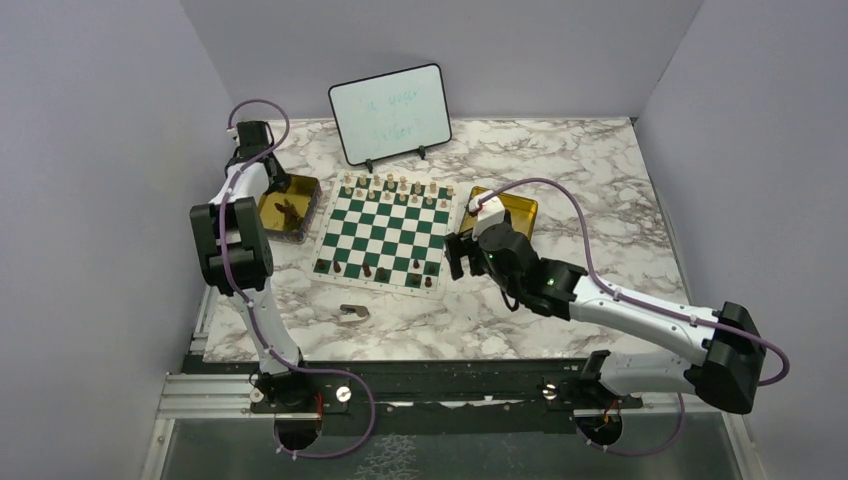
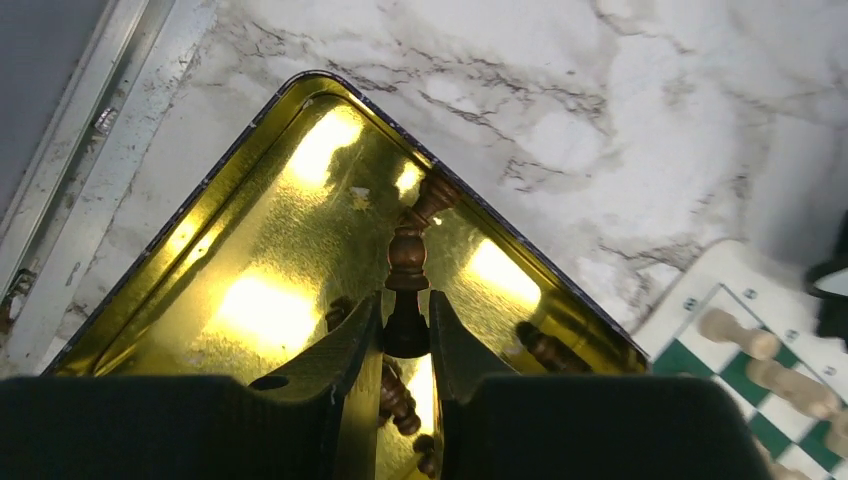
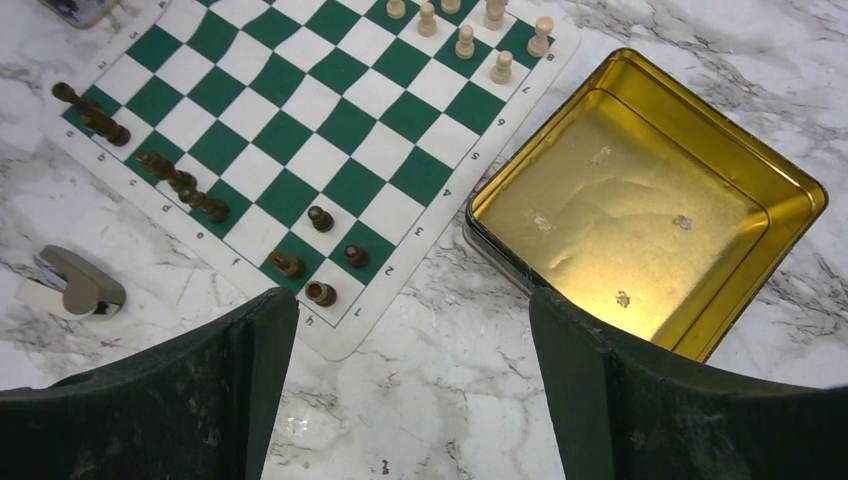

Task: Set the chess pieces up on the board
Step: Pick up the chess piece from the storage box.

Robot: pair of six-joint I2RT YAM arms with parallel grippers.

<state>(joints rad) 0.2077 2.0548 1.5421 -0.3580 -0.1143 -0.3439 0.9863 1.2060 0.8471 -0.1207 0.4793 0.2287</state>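
Chess pieces: light ones [image 1: 395,187] stand in the board's far rows. Dark ones [image 1: 380,272] are scattered along its near rows. More dark ones [image 2: 550,348] lie in the left tin [image 1: 312,200].
Board [image 1: 385,232]: flat green-and-white mat at the middle of the table, between the two gold tins.
Surface: white marble-patterned table [image 1: 560,160]. A small grey-and-white object [image 1: 353,313] lies in front of the board. The right tin [image 1: 520,208] has no pieces in it.
Room: plain pale walls [image 1: 100,150] on three sides, with a whiteboard [image 1: 390,113] propped at the back.
Left gripper [image 2: 405,325]: down inside the left tin. Its jaws are drawn in narrow around the base of one dark piece [image 2: 408,255]. The fingers [image 2: 365,335] seem to press on it, though the shade there makes contact hard to confirm.
Right gripper [image 3: 410,390]: jaws spread wide and holding nothing. It hovers over bare marble between the board's near right corner and the right tin.
Held piece, axis: the long axis runs straight away from the left wrist. The base sits between the fingers and the head is at the tin's far corner wall. Whether it lies flat or tilts, I cannot tell.
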